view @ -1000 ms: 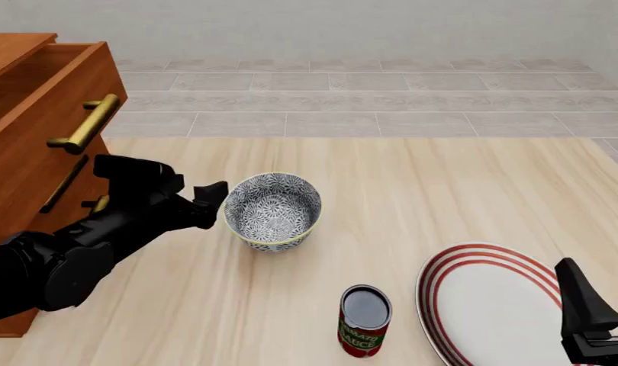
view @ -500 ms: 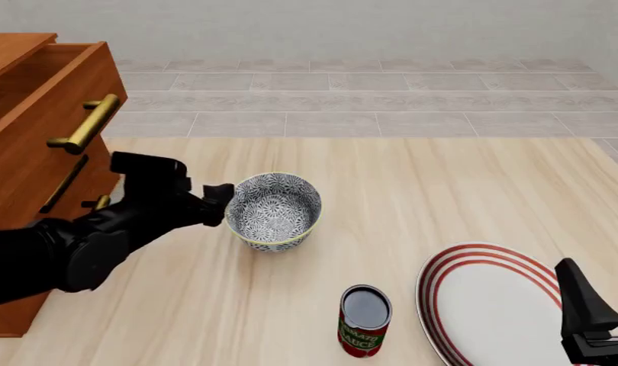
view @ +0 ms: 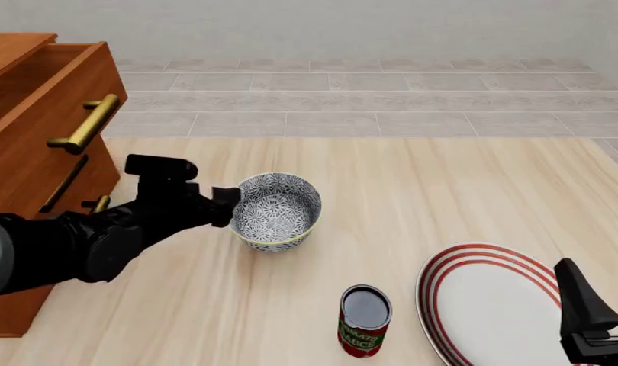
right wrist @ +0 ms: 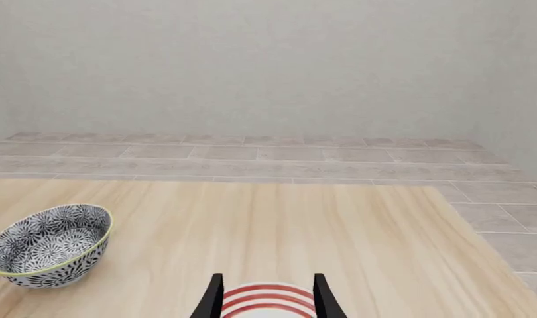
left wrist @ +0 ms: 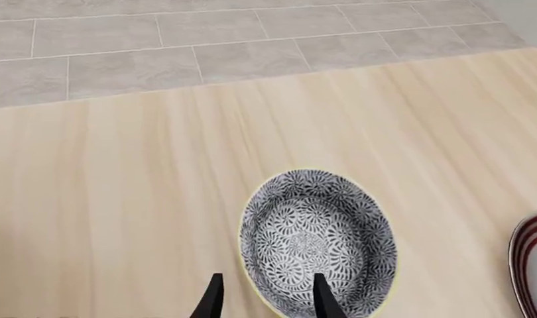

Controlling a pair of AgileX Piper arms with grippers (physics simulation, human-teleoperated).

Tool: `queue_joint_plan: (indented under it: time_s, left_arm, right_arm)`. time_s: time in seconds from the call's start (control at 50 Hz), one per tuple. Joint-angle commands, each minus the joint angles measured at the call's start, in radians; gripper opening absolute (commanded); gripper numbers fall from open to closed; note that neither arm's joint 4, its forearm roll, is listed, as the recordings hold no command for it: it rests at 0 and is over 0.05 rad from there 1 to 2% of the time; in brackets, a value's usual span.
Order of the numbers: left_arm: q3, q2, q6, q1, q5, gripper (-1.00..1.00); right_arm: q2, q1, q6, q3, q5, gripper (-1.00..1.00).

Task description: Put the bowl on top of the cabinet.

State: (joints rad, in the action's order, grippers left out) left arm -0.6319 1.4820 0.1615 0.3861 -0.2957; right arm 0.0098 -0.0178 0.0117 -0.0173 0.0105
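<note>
A: Where's the target? 
B: Small deep round bowl, white with dense grey-blue floral print and a pale yellow rim [view: 275, 210], upright on the pale wood tabletop [view: 421, 191], a bit toward 9 o'clock of centre. Not lifted.

A: Left claw? 
B: Left claw [view: 227, 206] sits at the bowl's 9 o'clock rim. Left wrist view shows two dark fingertips [left wrist: 213, 298] parted narrowly, one outside the wall, the other over the inside, so they straddle the rim. Not pinched yet, as far as I can see. Likely a rim grip because the bowl is too wide to span whole.

A: Right claw? 
B: Right claw [right wrist: 263, 295] is parked at 4 o'clock, fingers apart, holding nothing, hovering over the large flat white plate with red rings [view: 497, 305]. Seems kept out of the way.

A: Destination? 
B: Big reddish-brown wooden drawer cabinet with brass bar handles [view: 40, 99] at 9 to 10 o'clock, just beside the left arm. Its top is only partly in frame.

A: Clutter? 
B: A red-labelled tomato sauce can [view: 364, 320] at 6 o'clock, upright, well apart from the bowl, near the plate.

A: Stage? 
B: Early: grasp being set, I'd say. Next needs a close, then a lift high enough to clear the cabinet edge.
</note>
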Motion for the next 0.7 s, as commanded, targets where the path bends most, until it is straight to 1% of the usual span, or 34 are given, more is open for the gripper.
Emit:
queue_joint_plan:
  time_s: [0.02,0.06,0.22,0.3,0.38,0.44,0.52,0.7]
  left_arm:
    - [-0.025,0.032,0.012,0.000,0.021,1.00]
    - [-0.031,0.046,0.036,0.008,0.024,1.00]
    - [-0.050,0.067,0.025,0.011,0.033,1.00]
    - [-0.060,0.079,0.050,0.020,0.035,1.00]
    - [-0.064,0.090,0.054,0.017,0.034,1.00]
    - [-0.064,0.102,0.080,0.020,0.031,1.00]
    - [-0.061,0.104,0.068,0.011,0.028,1.00]
    - [-0.055,0.130,0.100,0.010,0.012,1.00]
  right_arm:
    - [0.004,0.002,-0.001,0.001,-0.003,1.00]
    - [0.002,0.005,-0.004,0.000,-0.001,1.00]
    - [0.002,0.008,-0.006,0.002,-0.002,1.00]
    - [0.001,0.007,-0.003,0.003,-0.002,1.00]
    - [0.000,0.008,-0.003,0.003,-0.001,1.00]
    - [0.001,0.010,-0.002,0.003,-0.003,1.00]
    - [0.003,0.008,-0.002,0.004,-0.003,1.00]
    - [0.000,0.006,-0.001,0.005,-0.001,1.00]
